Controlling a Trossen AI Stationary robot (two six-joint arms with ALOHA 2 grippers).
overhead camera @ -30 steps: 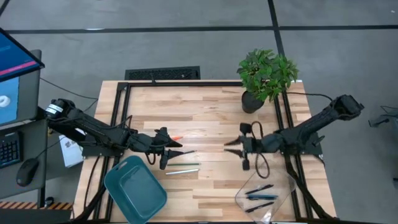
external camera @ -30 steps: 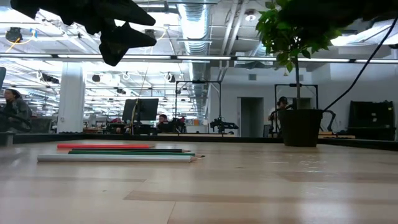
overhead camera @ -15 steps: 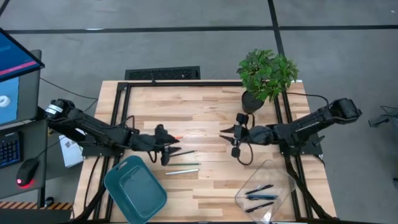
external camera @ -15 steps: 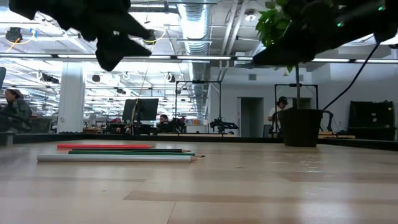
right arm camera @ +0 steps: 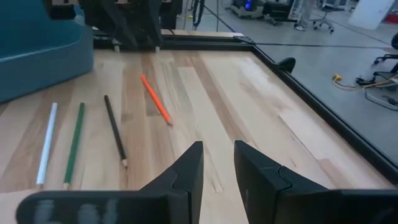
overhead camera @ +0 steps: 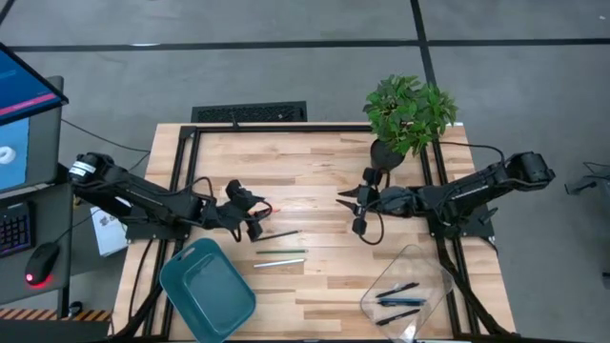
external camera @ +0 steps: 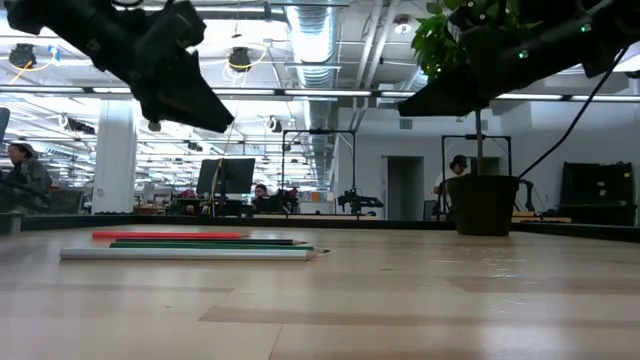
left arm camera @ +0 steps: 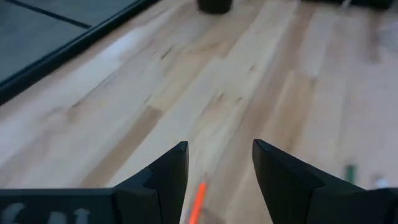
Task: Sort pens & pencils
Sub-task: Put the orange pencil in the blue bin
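Several pencils lie flat on the wooden table left of centre: an orange one (right arm camera: 155, 99), a dark one (right arm camera: 115, 130), a green one (right arm camera: 74, 143) and a pale one (right arm camera: 46, 146). My left gripper (overhead camera: 257, 211) hovers open well above the orange pencil's (left arm camera: 196, 205) left end, which shows between its fingers, untouched. My right gripper (overhead camera: 341, 199) hangs above the table's middle, facing the pencils, its fingers (right arm camera: 189, 165) slightly apart with nothing between them. Dark pens (overhead camera: 398, 300) lie in a clear tray (overhead camera: 429, 272) at the near right.
A teal bin (overhead camera: 208, 289) stands at the near left, close to my left arm. A potted plant (overhead camera: 408, 114) stands at the far right, just behind my right arm. Bare wood lies between the two grippers and toward the far edge.
My left gripper has drawn back a little toward the far left and tipped downward over the orange pencil's end. My right gripper has swung toward the far edge and slightly left, still above the table. The pencils have not moved.
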